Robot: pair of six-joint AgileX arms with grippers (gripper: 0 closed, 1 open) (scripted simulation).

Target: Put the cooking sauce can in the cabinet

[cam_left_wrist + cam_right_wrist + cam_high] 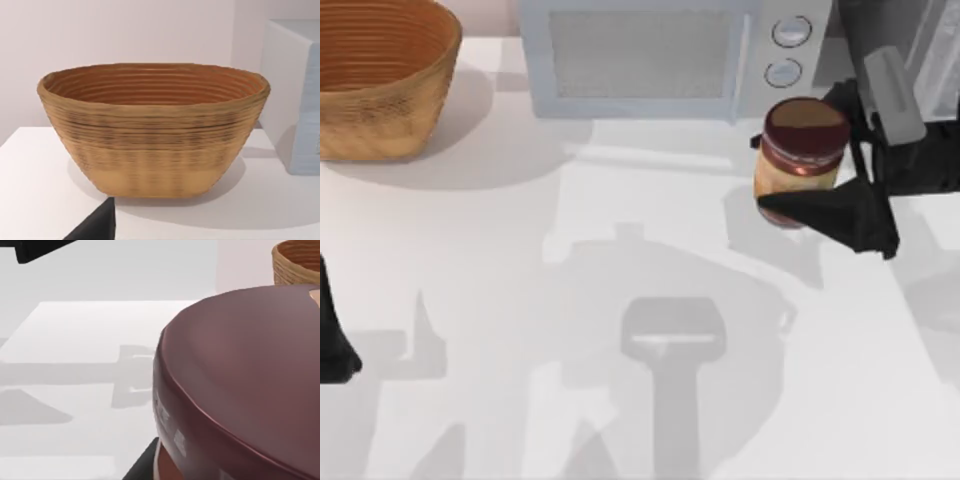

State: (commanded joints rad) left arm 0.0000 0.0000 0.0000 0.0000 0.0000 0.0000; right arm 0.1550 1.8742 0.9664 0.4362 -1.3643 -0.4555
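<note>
Our right gripper point(798, 178) grips the can point(800, 160), its far finger hidden behind it. Our left gripper point(335, 350), cut off at the table's point(520, 300) left edge, cannot be judged.

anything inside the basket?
The left wrist view shows the basket with bare ribbed inner walls and nothing rising above the rim. Its floor is hidden behind the near wall, so a low, flat item cannot be ruled out.

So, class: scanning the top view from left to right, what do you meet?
Left gripper → basket → microwave → cooking sauce can → right gripper, closed on the can.
</note>
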